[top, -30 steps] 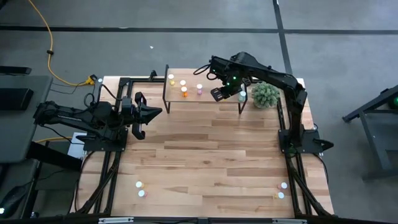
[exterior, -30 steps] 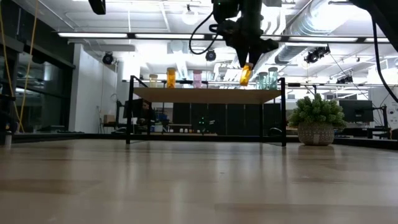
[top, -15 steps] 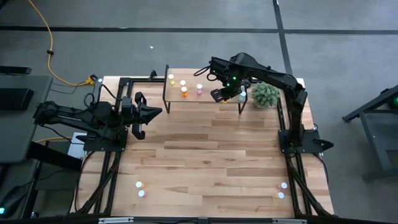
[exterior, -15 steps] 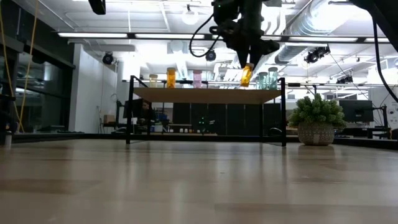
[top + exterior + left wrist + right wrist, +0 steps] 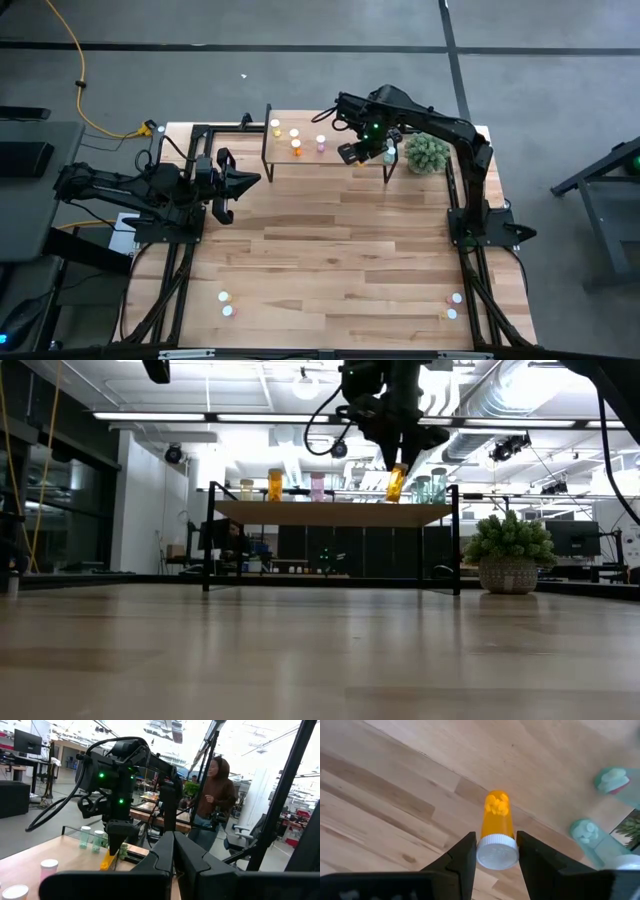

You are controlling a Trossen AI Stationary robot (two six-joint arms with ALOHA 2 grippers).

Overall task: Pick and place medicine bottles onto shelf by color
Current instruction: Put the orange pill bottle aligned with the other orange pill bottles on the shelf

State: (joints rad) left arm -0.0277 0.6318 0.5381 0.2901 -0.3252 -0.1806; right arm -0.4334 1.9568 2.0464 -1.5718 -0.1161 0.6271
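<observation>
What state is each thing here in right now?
Right gripper: shut on orange bottle, over the shelf.
Left gripper: shut, empty, waiting at the table's left.
Shelf bottles: upright.
Teal bottles: upright on shelf.
Plant: upright beside shelf.

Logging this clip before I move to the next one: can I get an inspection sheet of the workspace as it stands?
Surface: wood-plank table, mostly bare.
Job's things: shelf at the far edge carries bottles; yellow, orange and pink stand toward one end, two teal ones at the other. Four more bottles sit near the table's front corners.
Clutter: potted green plant beside the shelf.
Grippers: right gripper over the shelf, closed on the held orange bottle, which tilts cap-up. Left gripper shut, idle at the table's left side.
Cables: yellow cable on the floor.
Surroundings: a person stands beyond the table.
</observation>
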